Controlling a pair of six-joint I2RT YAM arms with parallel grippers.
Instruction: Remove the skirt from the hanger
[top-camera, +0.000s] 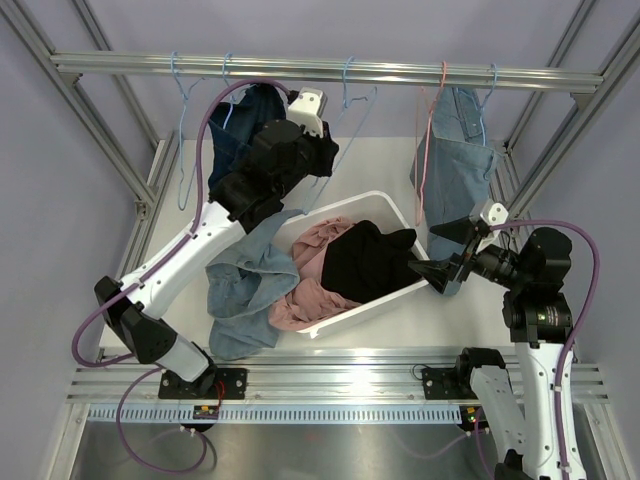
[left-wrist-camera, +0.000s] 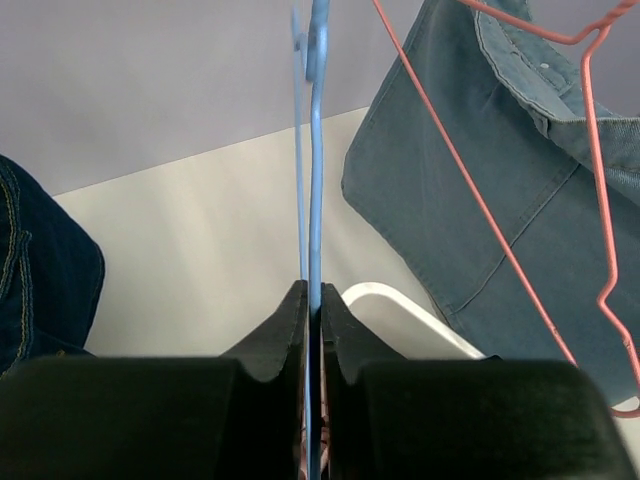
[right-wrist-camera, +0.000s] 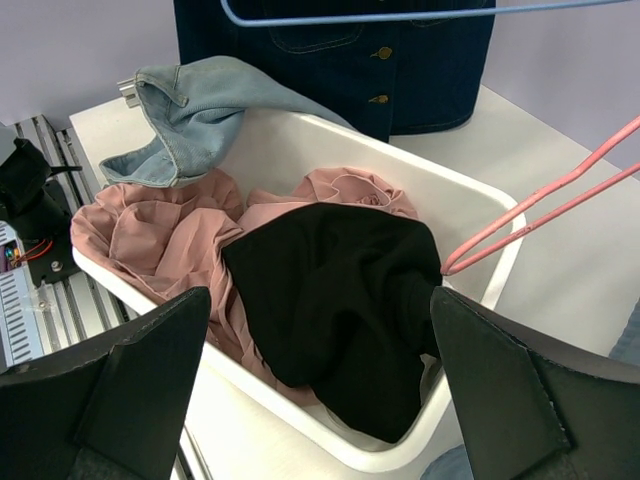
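A bare blue hanger hangs from the top rail, and my left gripper is shut on its wire, which runs up from between the fingertips. A dark denim skirt hangs left of it. A light denim skirt hangs on a blue hanger at the right, also seen in the left wrist view. A pale blue denim garment lies draped over the bin's left edge. My right gripper stands open and empty at the bin's right end.
The white bin sits mid-table holding a black garment and a pink garment. More blue hangers hang at the rail's left. Frame posts stand at both sides.
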